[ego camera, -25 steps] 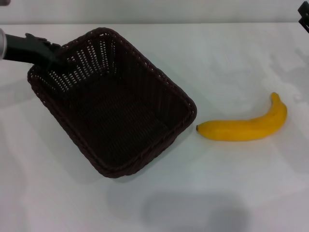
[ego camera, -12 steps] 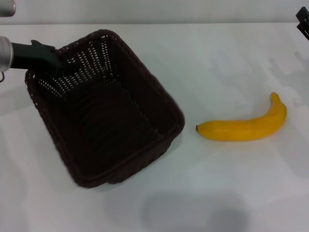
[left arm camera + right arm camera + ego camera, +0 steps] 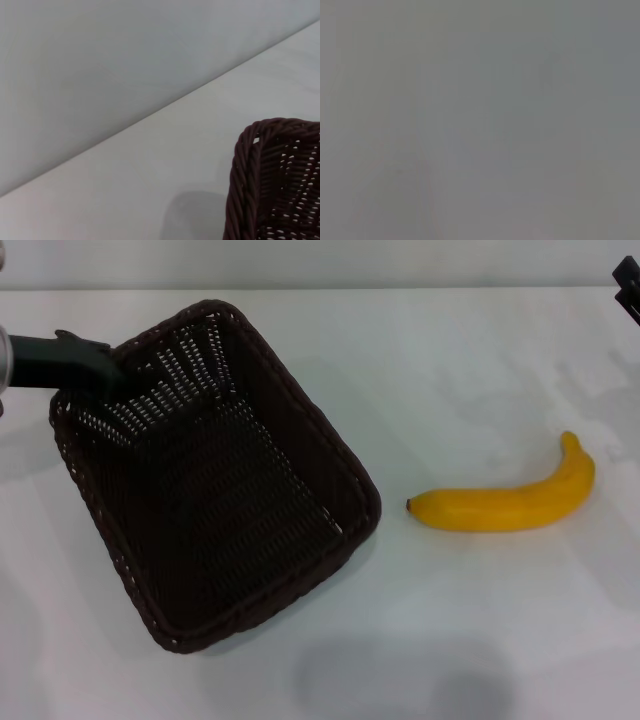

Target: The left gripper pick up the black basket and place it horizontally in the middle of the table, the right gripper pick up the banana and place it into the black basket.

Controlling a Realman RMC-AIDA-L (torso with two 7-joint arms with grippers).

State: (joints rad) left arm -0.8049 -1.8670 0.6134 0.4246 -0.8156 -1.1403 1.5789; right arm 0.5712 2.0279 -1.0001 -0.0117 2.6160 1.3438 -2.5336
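Observation:
The black basket (image 3: 225,490) lies at an angle on the left part of the white table (image 3: 480,370), its long side running from far left to near right. My left gripper (image 3: 103,368) comes in from the left and is closing on the basket's far left rim. The left wrist view shows a corner of the basket (image 3: 280,185). The yellow banana (image 3: 505,503) lies on the table to the right of the basket, apart from it. Only a black sliver of my right gripper (image 3: 630,282) shows at the far right edge, well away from the banana.
The table's far edge meets a grey wall (image 3: 320,260). A soft shadow (image 3: 400,680) lies on the table near the front. The right wrist view shows only a plain grey surface.
The basket has turned as my left gripper closes on it: its near end has swung left and towards me. The banana and the right gripper have not moved.

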